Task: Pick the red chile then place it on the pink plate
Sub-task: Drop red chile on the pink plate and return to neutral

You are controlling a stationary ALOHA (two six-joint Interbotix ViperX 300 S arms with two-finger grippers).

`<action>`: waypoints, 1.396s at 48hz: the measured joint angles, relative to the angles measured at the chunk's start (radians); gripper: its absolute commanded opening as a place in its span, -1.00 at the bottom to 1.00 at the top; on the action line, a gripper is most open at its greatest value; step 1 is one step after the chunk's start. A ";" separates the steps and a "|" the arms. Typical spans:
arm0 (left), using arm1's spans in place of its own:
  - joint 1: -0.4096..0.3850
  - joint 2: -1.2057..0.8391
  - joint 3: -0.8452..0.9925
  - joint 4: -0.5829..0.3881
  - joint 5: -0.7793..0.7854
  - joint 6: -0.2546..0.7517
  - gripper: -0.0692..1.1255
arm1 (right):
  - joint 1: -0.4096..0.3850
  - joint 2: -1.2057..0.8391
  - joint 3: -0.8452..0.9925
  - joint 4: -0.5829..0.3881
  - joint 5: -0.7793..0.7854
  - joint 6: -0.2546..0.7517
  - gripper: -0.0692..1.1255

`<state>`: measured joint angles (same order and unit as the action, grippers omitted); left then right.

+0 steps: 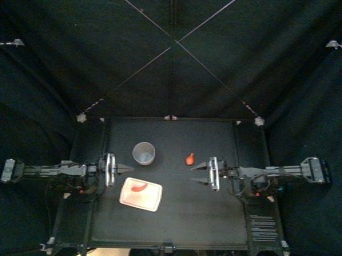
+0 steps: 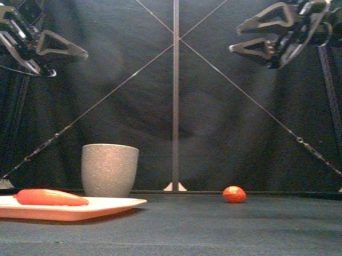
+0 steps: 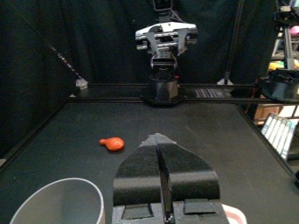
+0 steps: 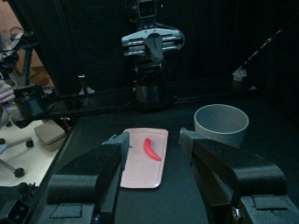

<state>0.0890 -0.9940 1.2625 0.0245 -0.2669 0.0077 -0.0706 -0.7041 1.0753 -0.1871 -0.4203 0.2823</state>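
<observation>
Chile lies flat on the pink plate, lengthwise along it and inside its rim. The plate sits on the table toward the front left. The right wrist view shows the chile as a curved red strip near the plate's middle. Nothing grips it.

The grey cup stands upright behind the plate, close to it but not touching. A small red toy rests on the table to the right of the cup, well apart from both cup and plate; in the front view it looks round.

The left claw has its jaws pressed together with nothing between them. It hangs high over the table's left side, above the plate and cup, and its wrist view looks across at the red toy.

The right claw has its jaws spread wide and holds nothing. It hangs high over the table's right side, well clear of the toys, and faces the plate and cup across the table.
</observation>
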 measured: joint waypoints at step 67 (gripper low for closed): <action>0.012 -0.002 0.009 -0.002 0.000 0.000 -0.92 | -0.011 -0.301 0.158 0.018 0.012 0.003 0.56</action>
<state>0.1012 -0.9956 1.2717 0.0230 -0.2669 0.0077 -0.0813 -1.0048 1.2333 -0.1687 -0.4080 0.2853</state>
